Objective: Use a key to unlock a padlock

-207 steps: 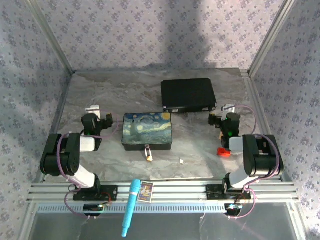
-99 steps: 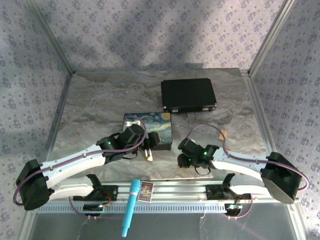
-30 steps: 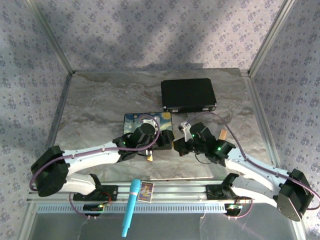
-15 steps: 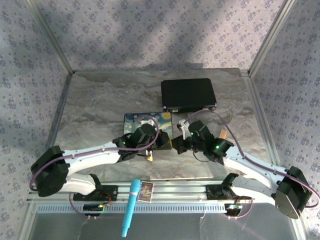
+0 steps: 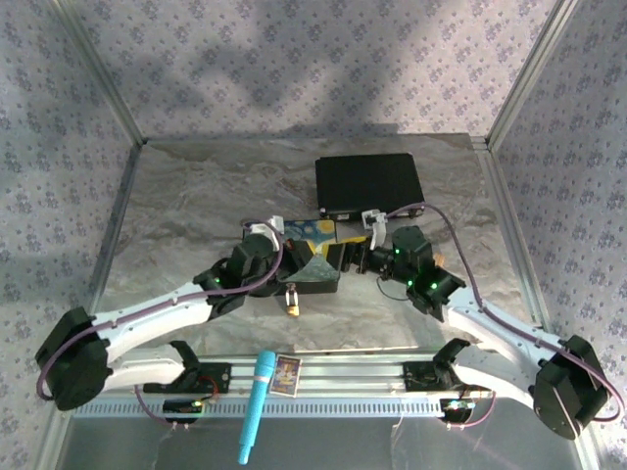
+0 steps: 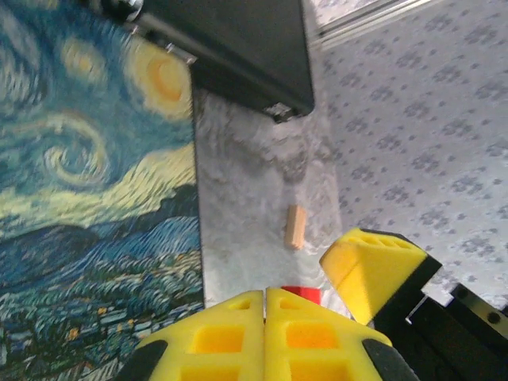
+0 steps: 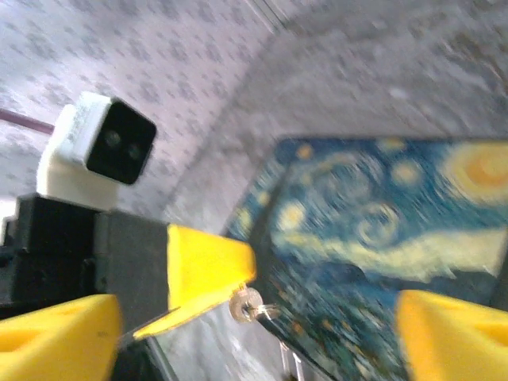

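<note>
Marbled desk (image 5: pixel 196 196), above the starry-night box (image 6: pixel 79 198): left gripper (image 6: pixel 264 298) pinched together, apparently on the key (image 7: pixel 246 305); right gripper (image 7: pixel 258 319) spread apart. Caution: a tip-only hold may let the key twist or drop before it reaches the padlock (image 5: pixel 292 306) at the box's front.

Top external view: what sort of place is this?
Likely a lab robot test cell: aluminium frame posts holding patterned wall panels, a marble-look table, and the left arm and right arm bolted to a rail at its near edge.
</note>
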